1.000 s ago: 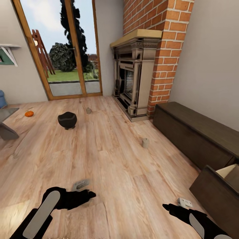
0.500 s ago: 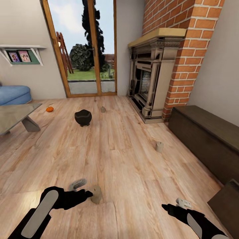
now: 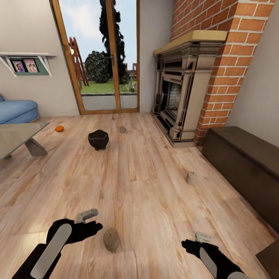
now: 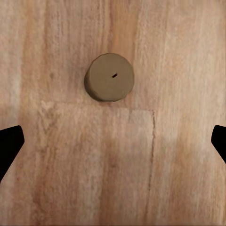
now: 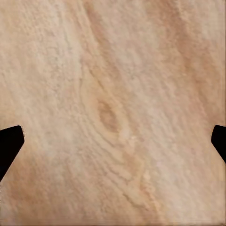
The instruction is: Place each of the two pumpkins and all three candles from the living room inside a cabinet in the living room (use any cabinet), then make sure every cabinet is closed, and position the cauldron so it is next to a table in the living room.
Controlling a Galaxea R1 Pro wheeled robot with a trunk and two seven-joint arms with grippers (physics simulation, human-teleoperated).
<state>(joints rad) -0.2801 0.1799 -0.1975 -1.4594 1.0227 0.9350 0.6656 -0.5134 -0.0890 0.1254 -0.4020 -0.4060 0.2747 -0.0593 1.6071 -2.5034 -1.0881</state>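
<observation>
No brand, label or readable writing is showing anywhere; the two small framed pictures (image 3: 24, 66) on the wall shelf are too small to make out.

The left gripper (image 3: 95, 221) is hovering over the wooden floor (image 3: 147, 201) with its jaws spread wide and nothing between them. In the left wrist view the dark fingertips (image 4: 9, 146) are sitting at opposite edges, and the nearest candle (image 4: 109, 77), a squat tan cylinder, is standing on the boards ahead of the jaws, off their line and clear of both tips. From the head view that same candle (image 3: 111, 239) is lying just beside the left jaws, between the two arms.

The right gripper (image 3: 195, 242) is also holding its jaws wide apart over bare planks.

Well ahead of both jaws, a second candle (image 3: 191, 178) is standing near the dark cabinet (image 3: 248, 170). Farther off, the black cauldron (image 3: 98, 139) is sitting on the floor, a third candle (image 3: 122, 129) beyond it, and one orange pumpkin (image 3: 59, 128) is resting near the pale worktop (image 3: 17, 135).
</observation>
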